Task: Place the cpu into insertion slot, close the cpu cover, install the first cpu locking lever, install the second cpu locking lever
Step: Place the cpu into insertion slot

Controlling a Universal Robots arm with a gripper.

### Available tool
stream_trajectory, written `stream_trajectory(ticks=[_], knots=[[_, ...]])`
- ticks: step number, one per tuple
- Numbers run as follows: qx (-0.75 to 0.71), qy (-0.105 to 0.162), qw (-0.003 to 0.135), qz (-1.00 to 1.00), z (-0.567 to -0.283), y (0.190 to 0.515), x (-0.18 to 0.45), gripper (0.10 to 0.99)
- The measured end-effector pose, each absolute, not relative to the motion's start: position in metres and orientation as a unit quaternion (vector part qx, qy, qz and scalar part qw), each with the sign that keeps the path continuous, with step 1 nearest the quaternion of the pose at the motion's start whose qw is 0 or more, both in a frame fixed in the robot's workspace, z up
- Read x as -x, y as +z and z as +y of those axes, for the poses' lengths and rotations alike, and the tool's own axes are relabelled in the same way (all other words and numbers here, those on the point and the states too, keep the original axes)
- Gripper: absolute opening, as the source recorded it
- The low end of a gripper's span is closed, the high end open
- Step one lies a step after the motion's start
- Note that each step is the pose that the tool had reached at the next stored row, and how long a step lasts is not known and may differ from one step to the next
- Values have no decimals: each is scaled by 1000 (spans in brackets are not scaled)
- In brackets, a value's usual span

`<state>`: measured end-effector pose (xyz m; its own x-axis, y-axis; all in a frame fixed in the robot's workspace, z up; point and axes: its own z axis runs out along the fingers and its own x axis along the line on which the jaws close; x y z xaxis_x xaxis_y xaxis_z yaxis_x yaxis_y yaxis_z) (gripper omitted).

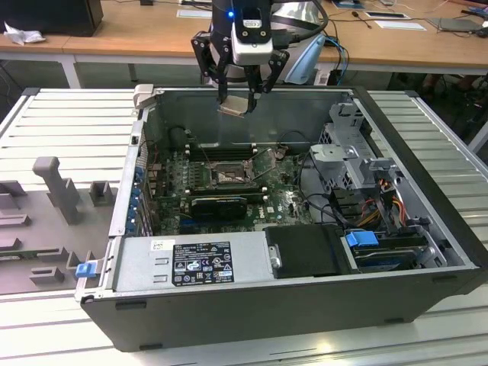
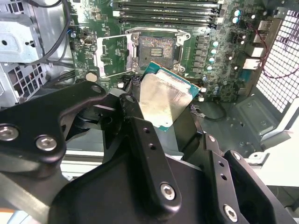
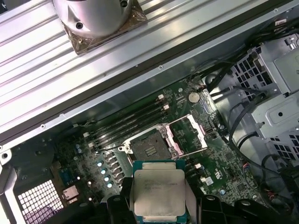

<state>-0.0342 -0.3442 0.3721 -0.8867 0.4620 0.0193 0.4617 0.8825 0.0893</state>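
Note:
My gripper (image 1: 238, 103) hangs above the back wall of the open computer case, shut on the cpu (image 1: 234, 106), which tilts slightly between the fingers. In both wrist views the cpu (image 2: 166, 100) (image 3: 159, 191) shows its pale silvery face and green edge, high above the motherboard. Below it lies the insertion slot (image 1: 229, 177) (image 2: 156, 49) (image 3: 149, 145), a dark square frame with a brownish centre and nothing in it. The cpu cover (image 2: 112, 56) (image 3: 189, 135) is swung open beside the slot, with green board showing through its cut-out.
Long black memory slots (image 1: 221, 151) run behind the socket and a black card (image 1: 219, 204) lies in front. A power supply (image 1: 198, 263), a drive cage (image 1: 347, 156) and loose cables (image 1: 374, 206) crowd the case. A grey fixture tray (image 1: 53, 198) sits at the exterior view's left.

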Motion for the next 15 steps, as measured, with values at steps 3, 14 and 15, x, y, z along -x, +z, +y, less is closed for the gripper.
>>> stream_trajectory(ticks=[3, 14, 15], knots=[[-244, 46, 2, 969, -344, 372, 34, 529], [-261, 46, 2, 964, -344, 372, 34, 529], [-263, 46, 2, 964, -344, 372, 34, 529]])
